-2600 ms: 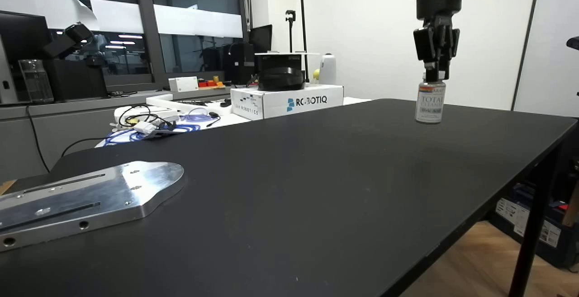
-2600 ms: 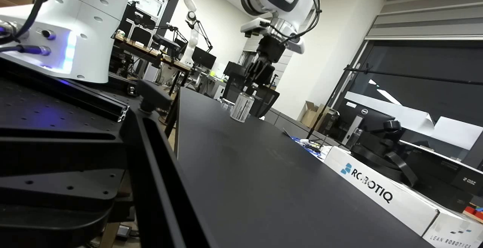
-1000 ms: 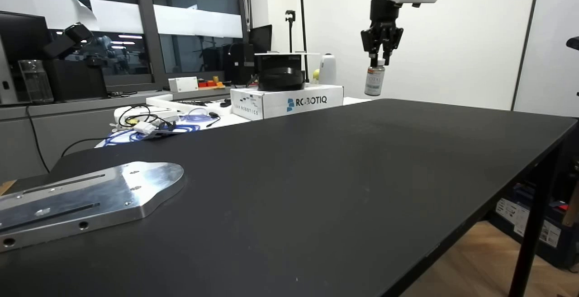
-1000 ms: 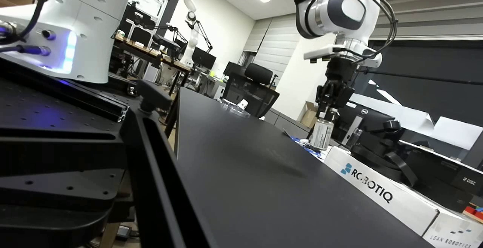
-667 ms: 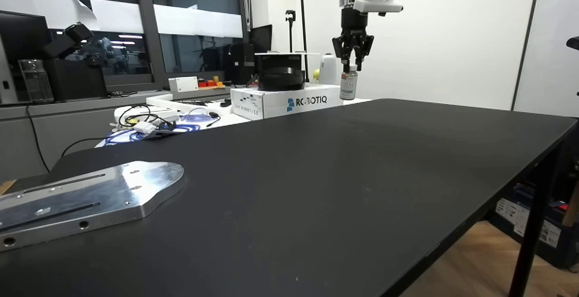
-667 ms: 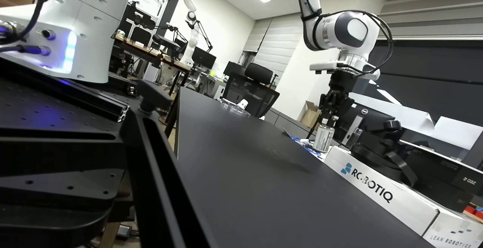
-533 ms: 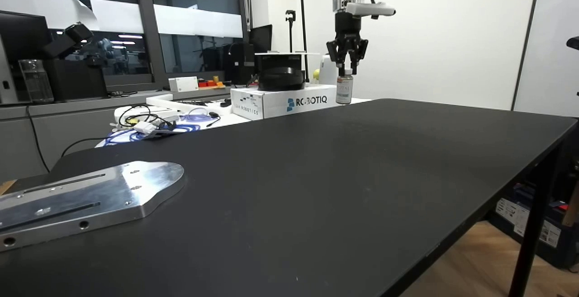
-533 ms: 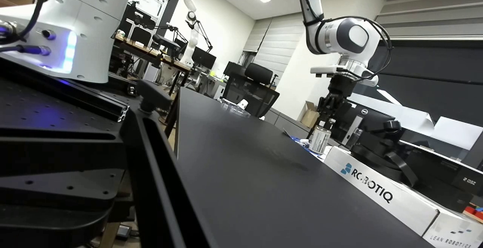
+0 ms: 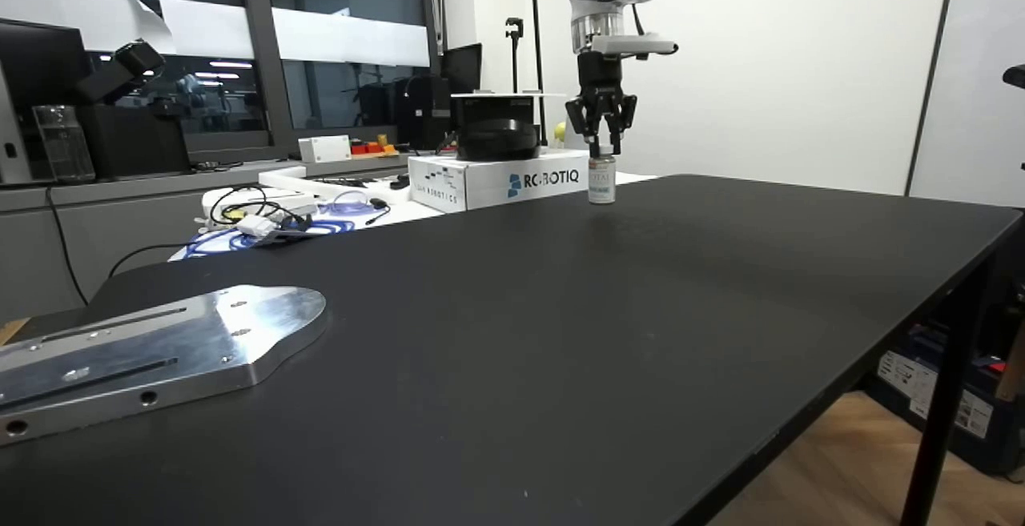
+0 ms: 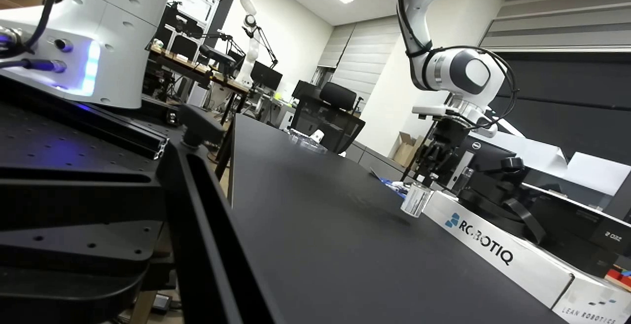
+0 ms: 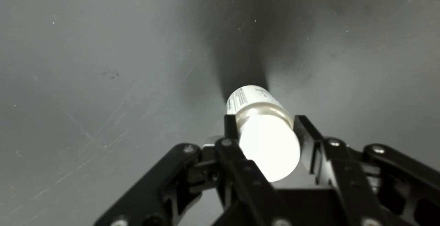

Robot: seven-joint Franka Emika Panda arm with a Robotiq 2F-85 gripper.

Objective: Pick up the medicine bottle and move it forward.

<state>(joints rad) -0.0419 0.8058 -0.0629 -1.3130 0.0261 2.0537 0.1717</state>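
Wrist view shows the gripper (image 11: 264,120) pinching the medicine bottle (image 11: 265,136), one finger (image 11: 230,128) on each side near its cap and neck. Both exterior views place the bottle roughly upright near the white Robotiq box (image 9: 520,182), so low that set down or just hovering cannot be told. Grasping looks done, the forward carry nearly so; letting go seems left.

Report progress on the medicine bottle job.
Done: the pick-up; the gripper holds the medicine bottle near its top. In hand: the move; the bottle seems to hang just above the black table, near the Robotiq box. Left, probably: setting it down and letting go, since the gripper is closed on it.
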